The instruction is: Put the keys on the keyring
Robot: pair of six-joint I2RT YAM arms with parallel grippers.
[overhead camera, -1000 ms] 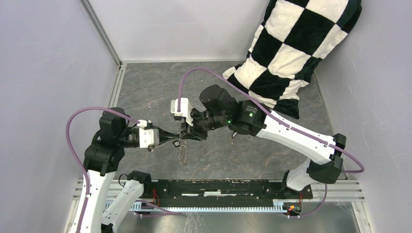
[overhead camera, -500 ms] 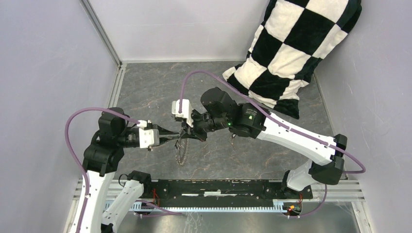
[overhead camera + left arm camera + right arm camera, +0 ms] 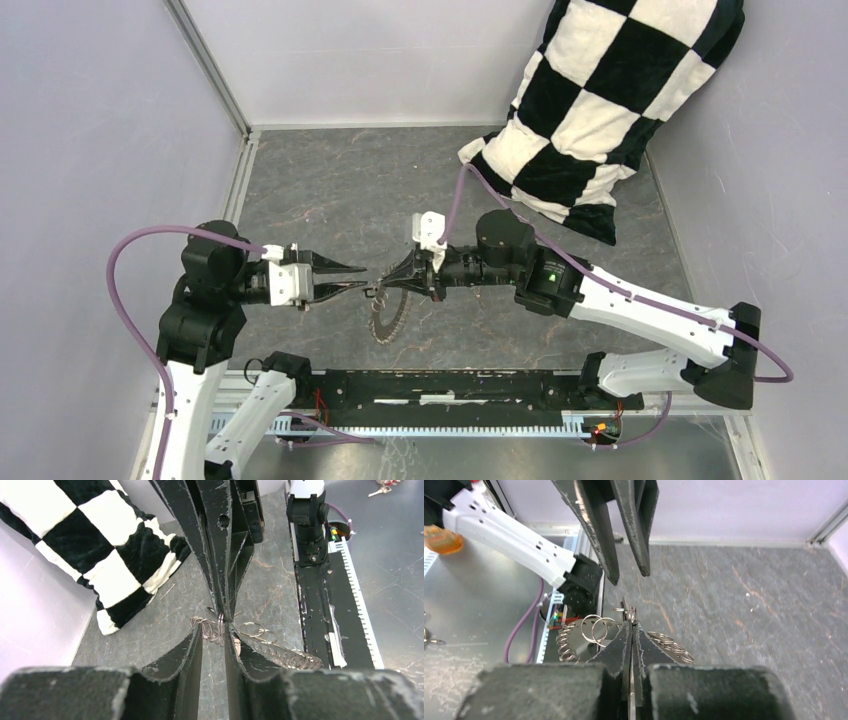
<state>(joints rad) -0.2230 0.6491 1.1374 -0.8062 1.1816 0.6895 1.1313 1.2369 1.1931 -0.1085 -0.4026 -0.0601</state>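
The left gripper holds its jaws slightly apart, while the right gripper clamps the toothed round metal keyring, the pinched spot hidden between its jaws.

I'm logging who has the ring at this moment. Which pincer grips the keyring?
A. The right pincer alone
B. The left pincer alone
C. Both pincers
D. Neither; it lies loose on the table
A: the right pincer is shut on the keyring, which hangs under its tips, while the left pincer stands open beside it.
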